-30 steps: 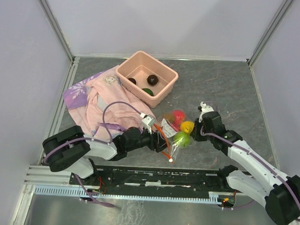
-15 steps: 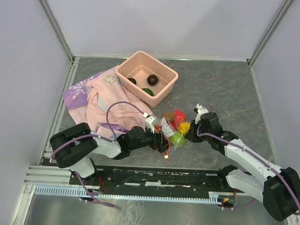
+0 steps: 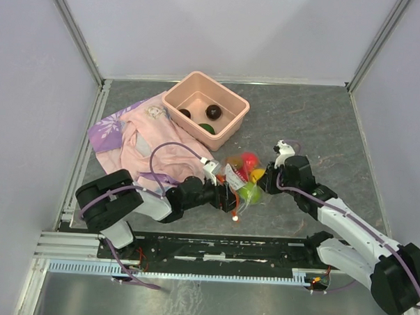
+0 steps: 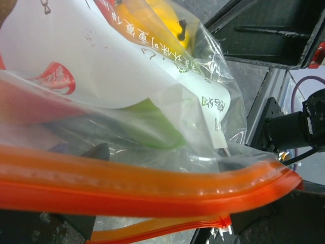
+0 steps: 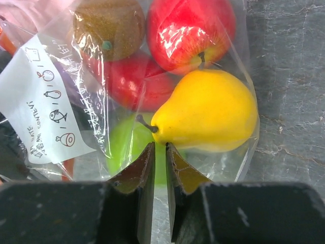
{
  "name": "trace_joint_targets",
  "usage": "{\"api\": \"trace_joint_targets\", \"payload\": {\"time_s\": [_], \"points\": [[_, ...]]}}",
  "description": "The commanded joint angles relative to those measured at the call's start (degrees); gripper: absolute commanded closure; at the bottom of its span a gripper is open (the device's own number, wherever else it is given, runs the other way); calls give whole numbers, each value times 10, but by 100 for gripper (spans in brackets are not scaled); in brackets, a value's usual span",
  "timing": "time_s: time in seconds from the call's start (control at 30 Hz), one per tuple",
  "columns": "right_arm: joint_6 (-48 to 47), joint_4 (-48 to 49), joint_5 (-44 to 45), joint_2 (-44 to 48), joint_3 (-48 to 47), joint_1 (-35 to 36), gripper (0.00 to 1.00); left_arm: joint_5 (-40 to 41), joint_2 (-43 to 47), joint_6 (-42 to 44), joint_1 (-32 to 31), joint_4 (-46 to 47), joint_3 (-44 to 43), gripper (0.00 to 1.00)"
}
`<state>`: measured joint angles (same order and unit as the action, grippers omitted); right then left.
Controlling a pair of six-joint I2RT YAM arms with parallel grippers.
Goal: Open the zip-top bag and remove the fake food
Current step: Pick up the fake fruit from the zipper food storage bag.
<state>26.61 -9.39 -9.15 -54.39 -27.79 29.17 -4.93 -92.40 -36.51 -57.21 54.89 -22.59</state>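
The zip-top bag [image 3: 242, 177] of fake food [image 5: 208, 109] is lying on the worktop [image 3: 316, 120] between the arms, the right pincer [image 5: 159, 148] pinching its clear film, while the left pincer [image 3: 228, 198] is sitting at its mouth, wide open.

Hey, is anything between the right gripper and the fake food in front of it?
Yes. The zip-top bag is in the way: its clear film lies between the right gripper and the fake food. The yellow pear sits just beyond the gripper, inside the bag.

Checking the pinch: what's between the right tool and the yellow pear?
Only clear film of the zip-top bag; the right wrist view shows it.
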Motion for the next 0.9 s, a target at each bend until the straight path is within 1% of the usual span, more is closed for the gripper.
{"api": "trace_joint_targets", "payload": {"time_s": [0.0,0.2,0.4,0.63,0.87], "points": [[-7,34,-14,-26,-23,0,80,-7,-8,-29,5,60,-11,7],[-4,41,-20,-66,-18,0,81,-13,-23,-40,7,75,-13,7],[-12,59,-53,-93,-16,1,81,-4,-34,-46,8,76,-17,6],[-27,78,-86,-115,-23,1,78,25,-36,-44,9,20,-36,4],[-34,114,-124,-151,-30,10,77,32,-37,-47,9,-6,-52,4]]}}
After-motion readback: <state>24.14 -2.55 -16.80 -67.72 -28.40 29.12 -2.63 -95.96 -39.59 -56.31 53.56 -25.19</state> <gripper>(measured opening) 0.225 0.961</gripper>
